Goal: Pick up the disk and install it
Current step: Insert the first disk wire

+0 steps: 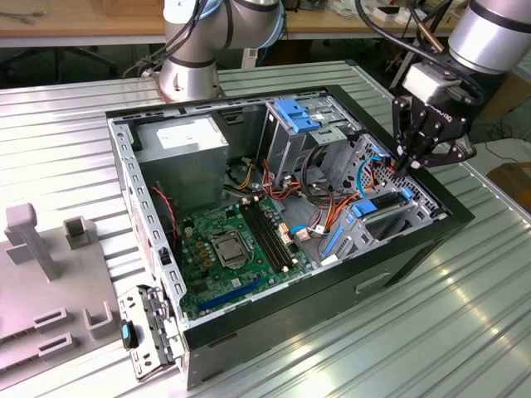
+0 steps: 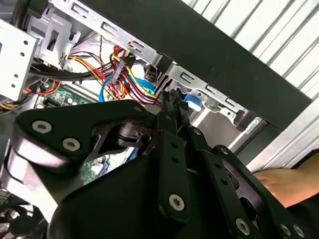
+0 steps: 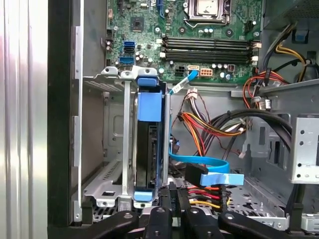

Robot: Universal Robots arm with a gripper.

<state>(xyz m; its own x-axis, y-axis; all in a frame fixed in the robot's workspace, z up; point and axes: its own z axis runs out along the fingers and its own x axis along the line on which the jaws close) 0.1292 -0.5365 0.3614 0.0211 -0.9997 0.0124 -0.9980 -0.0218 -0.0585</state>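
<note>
cable bundle (image 3: 209, 194) crowding beside gripper (image 3: 172, 201), drive cage wall (image 3: 127, 144) close alongside, open above

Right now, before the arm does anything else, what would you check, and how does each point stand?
1. The computer case lies with its open side up: ok.
2. The disk stands in its slot in the metal cage: ok.
3. The disk is pushed fully home: cannot tell.
4. The gripper is close to the disk: ok, it hangs just beside the disk's end.
5. Wiring is clear of the gripper: not ok, the red and yellow wires and the blue flat cable lie right next to it.
</note>
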